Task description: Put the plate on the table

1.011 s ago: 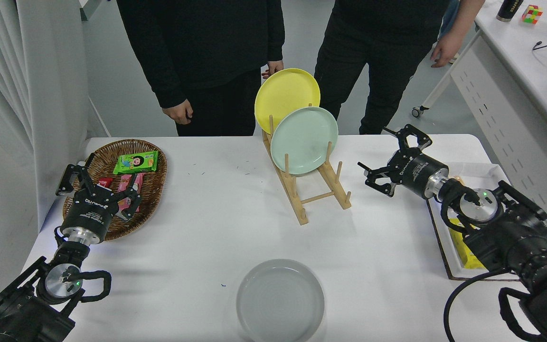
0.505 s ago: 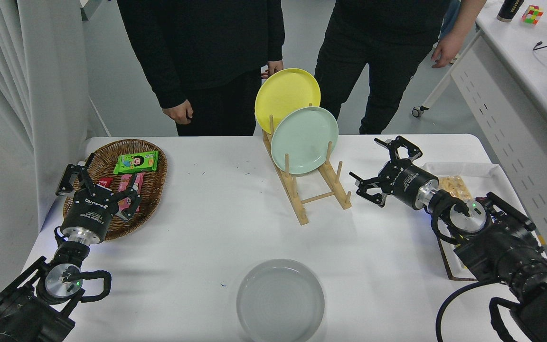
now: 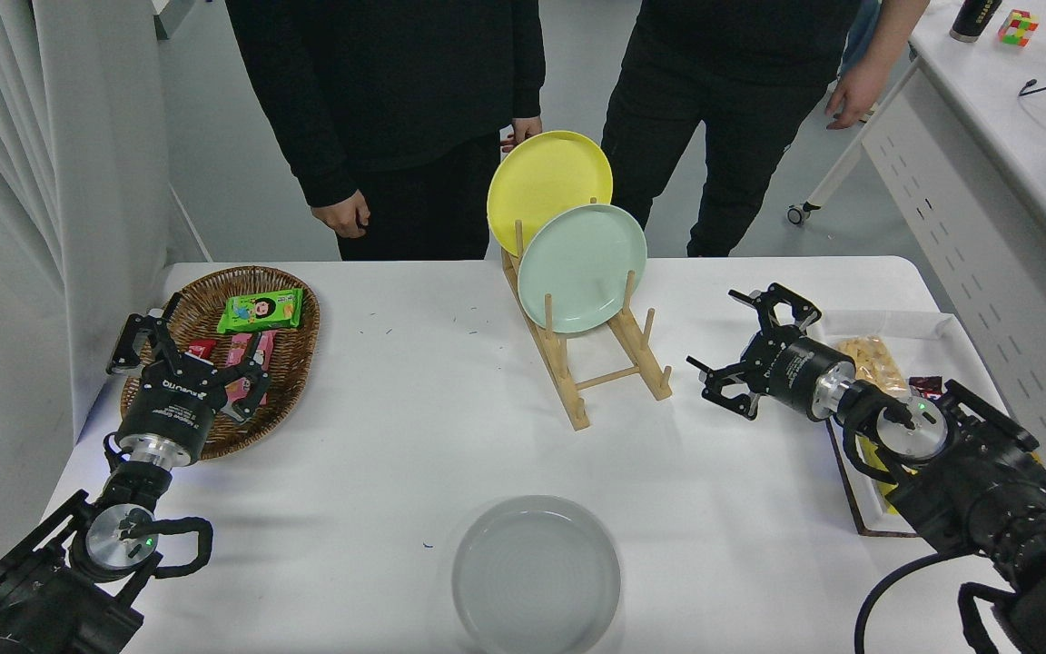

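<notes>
1. The plate (image 3: 536,574), plain light grey with a shallow raised rim, lies flat on the desk (image 3: 414,436) at the middle of its near edge, with nothing touching it.
2. Beyond it, towards the far edge, a wooden rack (image 3: 600,368) stands on the desk and holds a mint-green plate (image 3: 582,268) upright, with a yellow plate (image 3: 548,186) upright behind it.
3. The right gripper (image 3: 759,350) hovers just right of the rack, well apart from the grey plate; its fingers are spread apart and hold nothing.
4. Under the right arm, along the right edge of the desk, sits a white tray (image 3: 895,322) with snack packets in it.
5. The left gripper (image 3: 180,350) is parked near the left edge, over a wicker basket (image 3: 291,350); its fingers are apart and empty.
6. The basket holds a green packet (image 3: 260,311) and some red and pink ones.
7. Two people in dark clothes stand at the far edge, one person's hand (image 3: 341,216) hanging near the far left, the other's hand (image 3: 854,95) near the far right.
</notes>
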Tool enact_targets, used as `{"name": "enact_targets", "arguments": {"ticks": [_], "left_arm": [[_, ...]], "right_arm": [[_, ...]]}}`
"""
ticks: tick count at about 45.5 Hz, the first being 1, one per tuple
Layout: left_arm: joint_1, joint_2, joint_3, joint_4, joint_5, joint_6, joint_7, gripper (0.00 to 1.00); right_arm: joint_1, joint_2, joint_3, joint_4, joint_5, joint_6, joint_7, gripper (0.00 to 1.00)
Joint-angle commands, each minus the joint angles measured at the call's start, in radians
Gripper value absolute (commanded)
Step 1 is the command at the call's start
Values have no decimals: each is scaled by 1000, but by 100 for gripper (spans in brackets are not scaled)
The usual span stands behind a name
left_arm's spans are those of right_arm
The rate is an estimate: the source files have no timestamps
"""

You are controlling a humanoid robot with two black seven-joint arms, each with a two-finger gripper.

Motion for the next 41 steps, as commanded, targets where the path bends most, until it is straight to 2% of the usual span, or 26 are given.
{"name": "enact_targets", "arguments": {"ticks": [1, 41], "left_arm": [[0, 0, 0, 0, 0, 0, 0, 98], [0, 0, 0, -1, 0, 0, 0, 98]], "right_arm": [[-19, -4, -21, -9, 0, -2, 0, 99], [45, -11, 2, 21, 11, 8, 0, 99]]}}
